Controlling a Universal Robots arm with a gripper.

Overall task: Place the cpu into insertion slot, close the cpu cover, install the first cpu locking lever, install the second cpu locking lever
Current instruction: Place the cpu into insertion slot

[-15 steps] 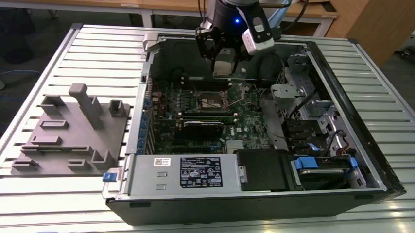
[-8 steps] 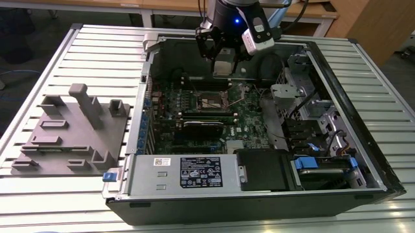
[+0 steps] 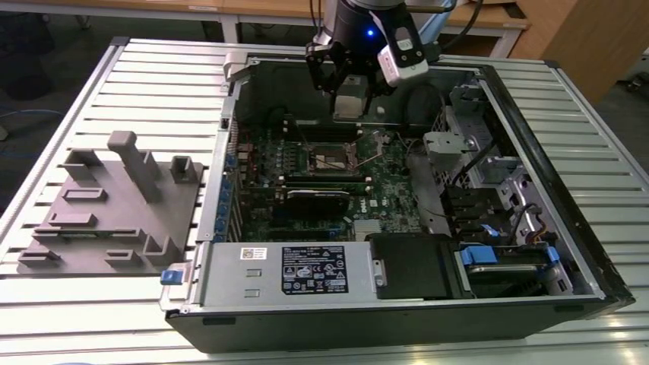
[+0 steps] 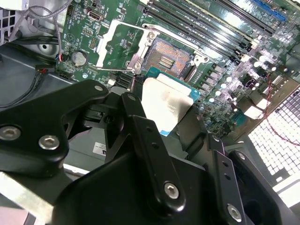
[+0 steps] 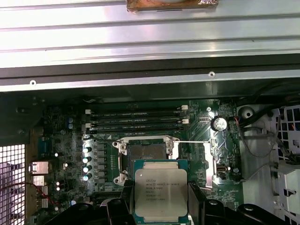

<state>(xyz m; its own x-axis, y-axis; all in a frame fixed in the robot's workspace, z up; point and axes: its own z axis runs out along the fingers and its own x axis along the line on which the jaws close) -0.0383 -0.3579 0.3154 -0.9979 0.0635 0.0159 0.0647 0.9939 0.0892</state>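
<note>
My gripper (image 3: 349, 97) hangs over the back of the open computer case, shut on the cpu (image 3: 348, 106). In both wrist views the cpu (image 5: 161, 192) (image 4: 166, 105) is a silvery square chip with a green rim, pinched at two opposite edges by black fingers (image 5: 123, 202) (image 4: 137, 119). It is held above and just beside the insertion slot (image 5: 146, 154) (image 4: 168, 54) (image 3: 333, 158), whose pin field lies bare. The cpu cover (image 5: 215, 161) (image 4: 117, 44) is swung open to one side of the slot. A thin locking lever (image 5: 193, 142) stands released along the slot's edge.
Long memory slots (image 5: 136, 119) run beside the socket. A black card (image 3: 316, 199) and the power supply (image 3: 294, 270) lie toward the front of the case, drive bays (image 3: 487, 190) on the exterior view's right. A grey fixture block (image 3: 112, 205) sits on the slatted table.
</note>
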